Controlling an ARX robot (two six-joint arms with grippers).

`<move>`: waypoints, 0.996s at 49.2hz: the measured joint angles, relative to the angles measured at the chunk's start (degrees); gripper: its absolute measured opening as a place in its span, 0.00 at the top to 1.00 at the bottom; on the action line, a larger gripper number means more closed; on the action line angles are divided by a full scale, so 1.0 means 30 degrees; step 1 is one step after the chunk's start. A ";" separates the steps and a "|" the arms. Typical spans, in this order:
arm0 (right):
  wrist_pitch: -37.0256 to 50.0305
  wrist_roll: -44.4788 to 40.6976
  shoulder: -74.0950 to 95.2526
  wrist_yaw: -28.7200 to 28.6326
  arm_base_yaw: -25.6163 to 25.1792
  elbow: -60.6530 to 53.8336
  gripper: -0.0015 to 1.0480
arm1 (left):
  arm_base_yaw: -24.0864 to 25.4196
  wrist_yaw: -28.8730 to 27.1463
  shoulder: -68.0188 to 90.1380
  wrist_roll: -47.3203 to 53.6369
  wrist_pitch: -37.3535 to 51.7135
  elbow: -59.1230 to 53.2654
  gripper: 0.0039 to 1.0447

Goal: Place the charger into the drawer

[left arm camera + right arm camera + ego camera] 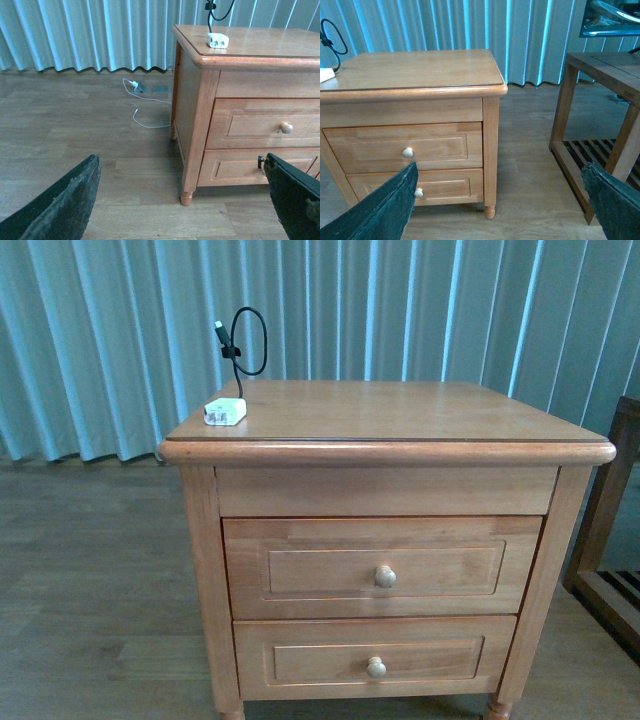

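The charger (225,411), a small white block with its black cable looped upright, lies on the near left corner of the nightstand top (400,415). It also shows in the left wrist view as the charger (218,40) and at the frame edge in the right wrist view as the charger (325,75). The drawer (300,565), the taller upper one with a round pale knob (385,576), is shut. My left gripper (181,157) is open above the floor left of the nightstand. My right gripper (499,166) is open near its right front corner. Neither holds anything.
The shorter lower drawer (300,660) is also shut. A white cable (145,107) and a floor socket lie on the wood floor left of the nightstand. A darker slatted wooden table (600,70) stands to its right. Curtains hang behind.
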 joint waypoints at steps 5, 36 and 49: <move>0.0000 0.0000 0.0000 0.0000 0.0000 0.0000 0.08 | 0.0000 0.0000 0.0000 0.0000 0.0000 0.0000 0.05; 0.0000 0.0007 0.0000 0.0000 0.0000 0.0000 0.08 | 0.0000 0.0000 0.0000 0.0000 0.0000 0.0000 0.05; 0.0000 0.0000 0.0000 0.0000 0.0000 0.0000 0.08 | 0.0000 0.0000 0.0000 0.0000 0.0000 0.0000 0.05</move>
